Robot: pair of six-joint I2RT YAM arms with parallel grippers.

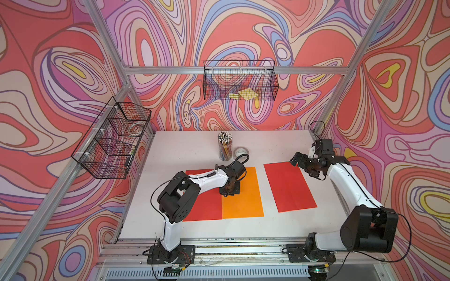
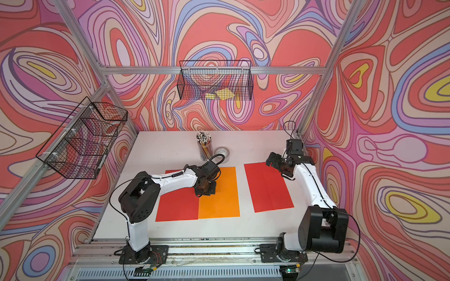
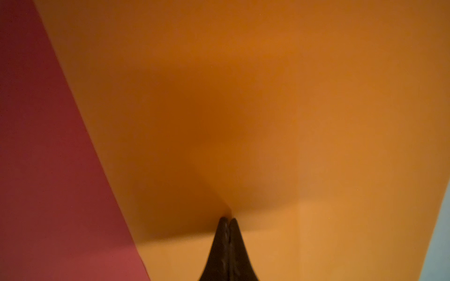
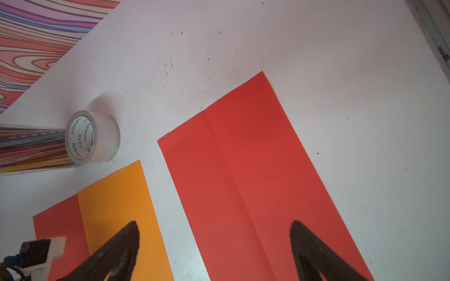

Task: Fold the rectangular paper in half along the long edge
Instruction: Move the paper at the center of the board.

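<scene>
In both top views the orange sheet lies flat mid-way across the white table, long edges running away from the robot. Its left edge overlaps a red sheet. The left gripper points down, tips on the orange sheet just inside that overlapping edge, about midway along its length. A creased red sheet lies apart to the right. The right gripper hovers by its far right corner, touching nothing. A pencil cup and a tape roll stand behind the papers.

In the left wrist view the left gripper is clenched, its fingers together with nothing between them and their tips resting on the orange sheet.

In the right wrist view the right gripper is spread wide and empty above the creased red sheet, whose fold line runs lengthwise down its middle.

The left tips look to be pinning or pressing the orange sheet; whether it is already doubled I cannot tell. To do this well, press straight down and lightly, so the sheet does not skid on the red one beneath. Any stroke should run along the long direction, never across. The long edges should meet squarely before the crease is pressed hard.
</scene>
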